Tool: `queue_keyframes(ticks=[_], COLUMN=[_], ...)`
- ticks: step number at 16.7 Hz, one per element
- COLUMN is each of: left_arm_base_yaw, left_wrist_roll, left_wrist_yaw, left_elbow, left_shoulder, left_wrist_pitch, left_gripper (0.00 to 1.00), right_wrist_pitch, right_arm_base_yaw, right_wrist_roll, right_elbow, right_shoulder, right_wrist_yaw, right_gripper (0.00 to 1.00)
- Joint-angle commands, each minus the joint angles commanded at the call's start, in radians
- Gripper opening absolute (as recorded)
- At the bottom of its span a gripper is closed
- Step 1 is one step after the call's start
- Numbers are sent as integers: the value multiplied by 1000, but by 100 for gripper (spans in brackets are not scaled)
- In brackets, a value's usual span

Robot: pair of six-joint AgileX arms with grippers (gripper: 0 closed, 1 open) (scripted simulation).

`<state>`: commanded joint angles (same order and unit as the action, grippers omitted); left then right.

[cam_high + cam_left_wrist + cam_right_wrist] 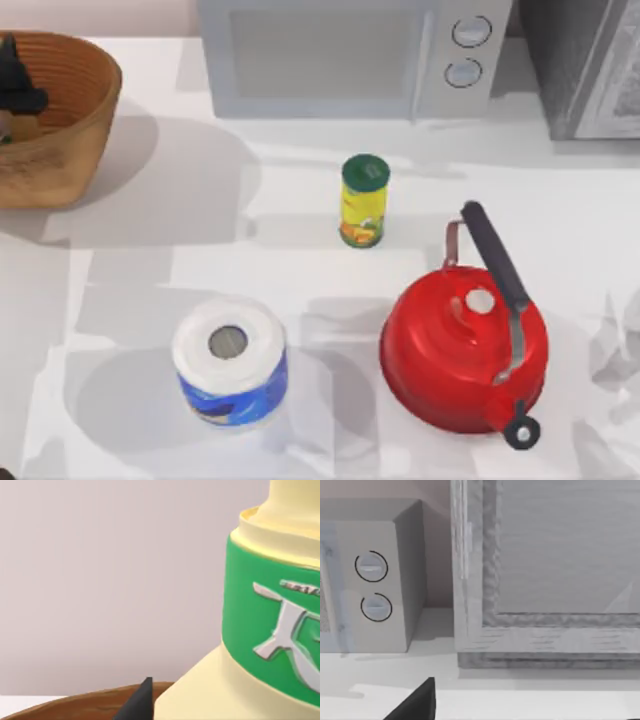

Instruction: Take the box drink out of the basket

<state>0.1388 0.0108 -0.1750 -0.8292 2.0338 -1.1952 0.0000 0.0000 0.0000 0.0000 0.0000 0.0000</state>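
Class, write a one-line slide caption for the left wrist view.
Close on the box drink, green-banded, above the basket rim.

basket (70, 120) cut off at left edge; box drink (260, 630) cropped in left wrist view.

We saw a microwave (370, 580) with two round dials (371, 566) standing on the white surface (530, 700), just beside a larger grey framed appliance (545, 570). One dark finger (417, 702) of our right claw showed at the edge.
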Motion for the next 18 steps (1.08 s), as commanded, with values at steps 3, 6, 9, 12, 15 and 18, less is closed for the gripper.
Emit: queue_keyframes(ticks=[3,6,9,12,15,18], left_arm_base_yaw=[0,0,0,0,7,6], left_wrist_roll=[0,0,0,0,3,3], left_wrist_yaw=[0,0,0,0,-1,0], left_elbow=[0,0,0,0,0,-27], left_shoulder=[0,0,0,0,-26,-64], left_wrist_pitch=[0,0,0,0,4,68], left_gripper=[17,0,0,0,0,0], right_wrist_pitch=[0,0,0,0,0,0], right_arm_base_yaw=[0,0,0,0,0,0], right_wrist_roll=[0,0,0,0,0,0], right_elbow=[0,0,0,0,0,0], right_shoulder=[0,0,0,0,0,0], right_wrist_yaw=[0,0,0,0,0,0], right_gripper=[100,100,100,100,100,100])
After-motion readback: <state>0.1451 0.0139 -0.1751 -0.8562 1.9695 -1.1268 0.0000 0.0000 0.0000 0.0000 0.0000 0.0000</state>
